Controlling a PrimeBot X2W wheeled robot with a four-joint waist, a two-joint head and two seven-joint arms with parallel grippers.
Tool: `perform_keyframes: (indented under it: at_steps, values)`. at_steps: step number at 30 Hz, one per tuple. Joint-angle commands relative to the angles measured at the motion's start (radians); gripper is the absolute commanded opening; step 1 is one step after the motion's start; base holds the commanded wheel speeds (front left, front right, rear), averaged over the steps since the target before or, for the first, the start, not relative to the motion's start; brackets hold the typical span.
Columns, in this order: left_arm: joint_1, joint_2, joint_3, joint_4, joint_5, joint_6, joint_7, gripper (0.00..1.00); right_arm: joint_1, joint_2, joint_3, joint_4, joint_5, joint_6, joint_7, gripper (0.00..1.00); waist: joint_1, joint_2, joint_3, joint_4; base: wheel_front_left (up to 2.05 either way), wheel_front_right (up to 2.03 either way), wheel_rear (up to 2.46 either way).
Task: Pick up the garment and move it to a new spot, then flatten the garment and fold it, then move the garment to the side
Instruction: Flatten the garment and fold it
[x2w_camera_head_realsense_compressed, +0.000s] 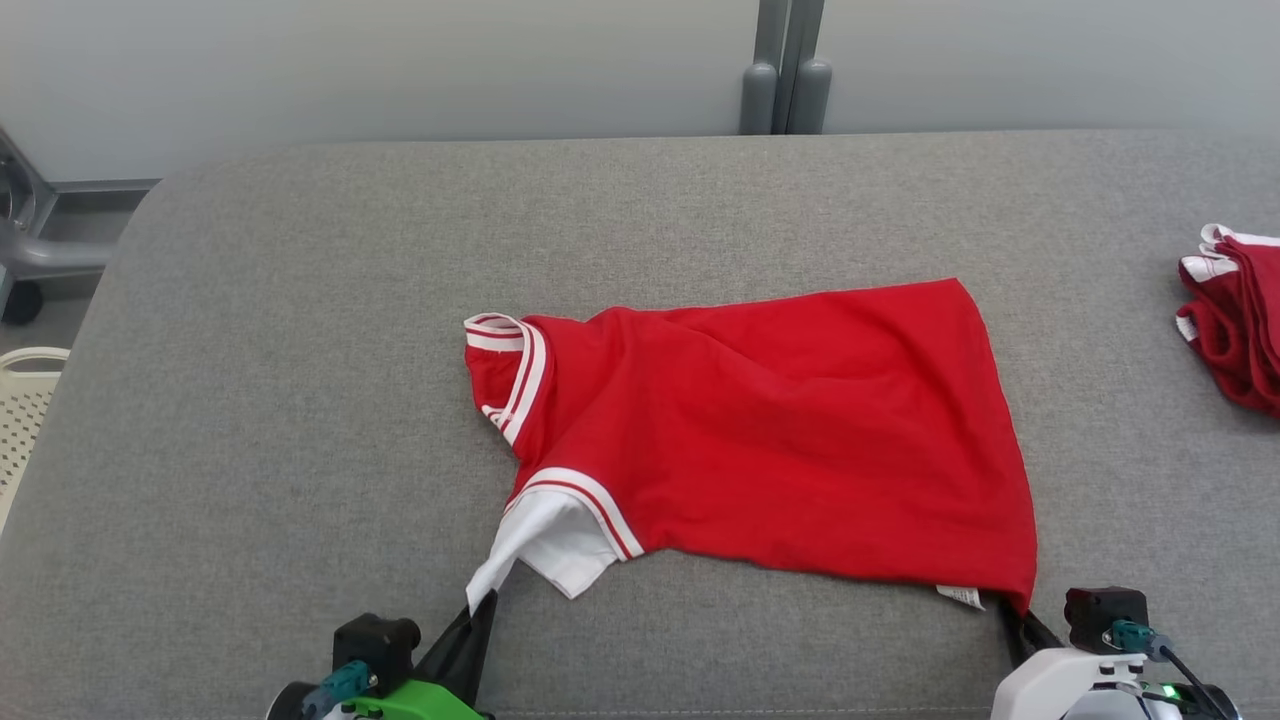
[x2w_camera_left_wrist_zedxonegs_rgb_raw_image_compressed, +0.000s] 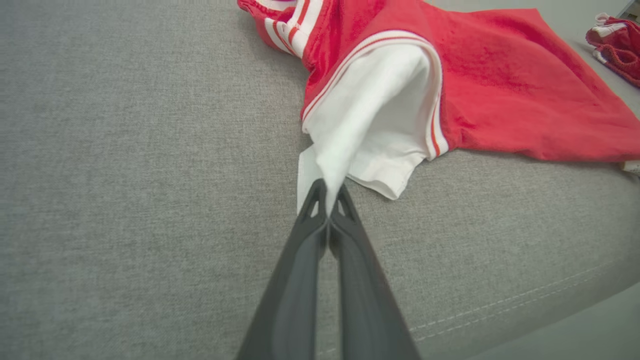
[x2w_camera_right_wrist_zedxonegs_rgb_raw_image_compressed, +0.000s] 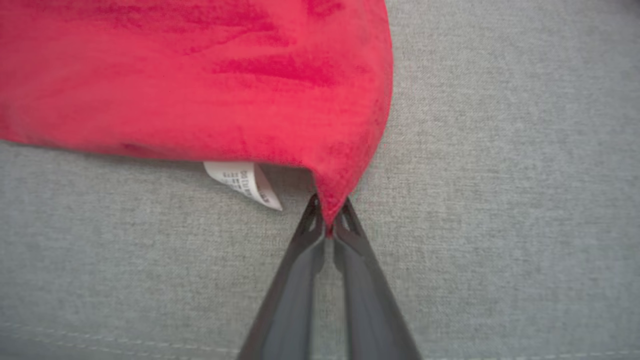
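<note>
Grey woven upholstery (x2w_camera_head_realsense_compressed: 300, 400) spreads across the whole scene like a broad padded bench, its stitched near edge running below both arms; behind it stands a pale wall with a grey post (x2w_camera_head_realsense_compressed: 785, 70) at the far middle. A red garment (x2w_camera_head_realsense_compressed: 780, 430) lies roughly in the centre of the pad, spread mostly flat with soft wrinkles; its striped collar (x2w_camera_head_realsense_compressed: 515, 375) points left and its hem lies to the right. At the near left the white sleeve (x2w_camera_head_realsense_compressed: 550, 540), edged with red and white bands, is drawn out into a point toward the robot. The left gripper (x2w_camera_head_realsense_compressed: 485, 600) is clamped on the tip of that sleeve; in the left wrist view the left gripper (x2w_camera_left_wrist_zedxonegs_rgb_raw_image_compressed: 330, 192) has its two dark fingers pressed together with white cloth pinched between the tips. The right gripper (x2w_camera_head_realsense_compressed: 1010, 612) sits at the near right corner of the hem; the right wrist view shows the right gripper (x2w_camera_right_wrist_zedxonegs_rgb_raw_image_compressed: 327, 220) nipping the red corner with narrow jaws. A small white care label (x2w_camera_right_wrist_zedxonegs_rgb_raw_image_compressed: 245, 182) pokes out from under the hem just left of that grip. Well apart at the far right edge lies a second bundle of red cloth (x2w_camera_head_realsense_compressed: 1235, 320) with white trim; a pale slotted basket (x2w_camera_head_realsense_compressed: 25, 400) stands off the pad at the left.
</note>
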Motion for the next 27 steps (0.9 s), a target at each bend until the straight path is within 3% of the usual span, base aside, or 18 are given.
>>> perform_keyframes:
  at_steps: [1, 19, 27]
  values:
    - [-0.016, 0.003, 0.006, -0.006, -0.016, -0.002, -0.013, 0.00, -0.005, -0.003, -0.003, 0.004, 0.004, 0.000, -0.006, 0.00, 0.0000, 0.0000, -0.002, 0.000, 0.00, 0.00, 0.00]
    - [0.030, 0.015, 0.083, -0.191, -0.154, 0.001, -0.052, 0.00, 0.021, -0.003, -0.015, -0.136, 0.030, 0.000, 0.003, 0.00, 0.0000, 0.0000, -0.053, 0.002, 0.00, 0.00, 0.00]
    - [0.003, 0.024, 0.098, -0.243, -0.185, 0.014, -0.008, 0.00, -0.002, -0.003, 0.007, -0.235, 0.029, 0.000, 0.045, 0.00, 0.0000, 0.0000, -0.042, -0.003, 0.00, 0.00, 0.00]
